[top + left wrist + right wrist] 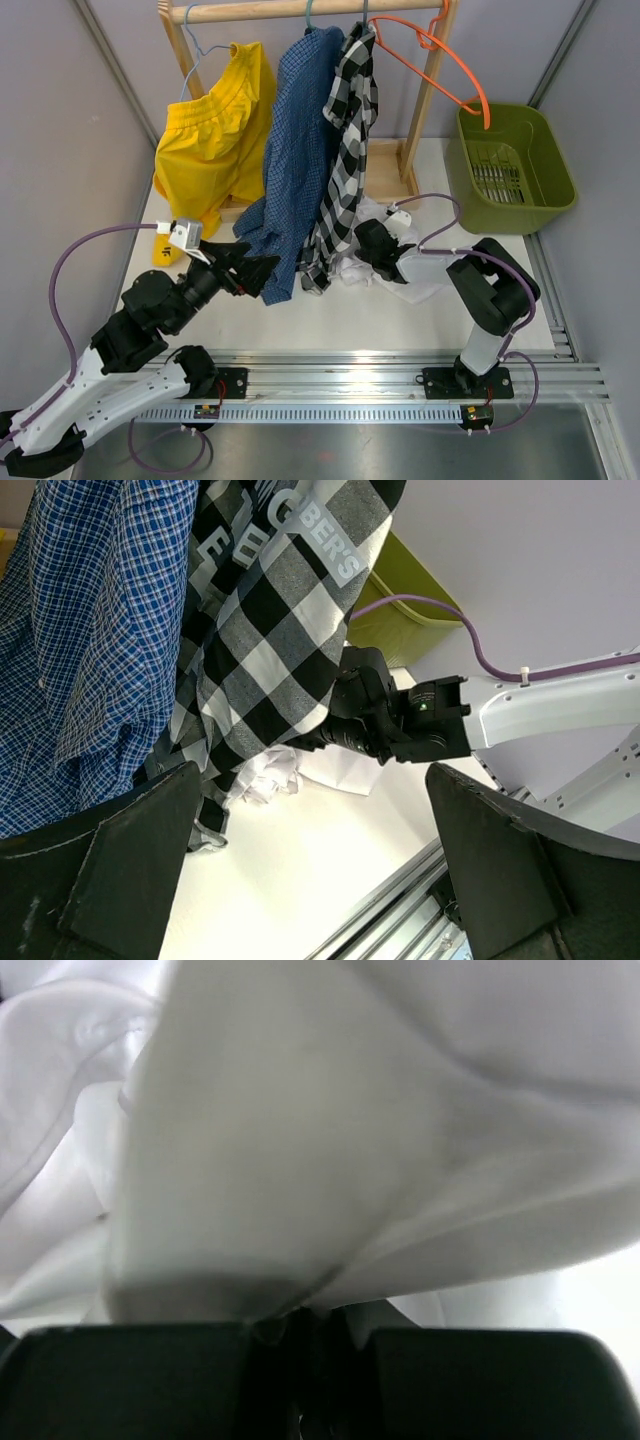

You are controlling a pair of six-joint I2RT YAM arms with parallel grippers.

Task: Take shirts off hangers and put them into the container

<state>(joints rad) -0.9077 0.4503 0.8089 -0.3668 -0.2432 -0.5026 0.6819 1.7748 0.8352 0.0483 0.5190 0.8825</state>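
Fingers [140, 1380] of the right tool [300, 1332] are pressed together, two dark matte blocks with only a thin seam between them, clamped on a fold of the white shirt [300, 1120]. That cloth is smooth and softly creased. It rises straight off the tool's tips in a broad pleat and fills its wrist view. In the overhead view the rest of the white shirt lies crumpled on the pale surface [400, 320], heaped around and just beneath this tool.

Just beyond the right tool's tips hangs the plaid shirt [345, 130], a long, twisted drape of large black, grey and white squares with pale lettering printed across it. Its hem reaches down to the white heap. The blue shirt [295, 150], finely checked and rumpled, hangs touching the plaid one on the side away from the right tool.

The left tool [262, 262] has its wide, wedge-shaped black fingers spread fully apart and holds nothing; its tips are near the blue shirt's lower hem. On the left tool's side of the blue shirt hangs a bright yellow garment [215, 130].

Above both shirts runs a round wooden rail [260, 10]. A thin, curved orange hanger [455, 70] hangs bare from the end of the rail on the right tool's side. The container [560, 170], an olive-green plastic bin with rounded rim and slotted floor, sits well apart on the right tool's outer side.
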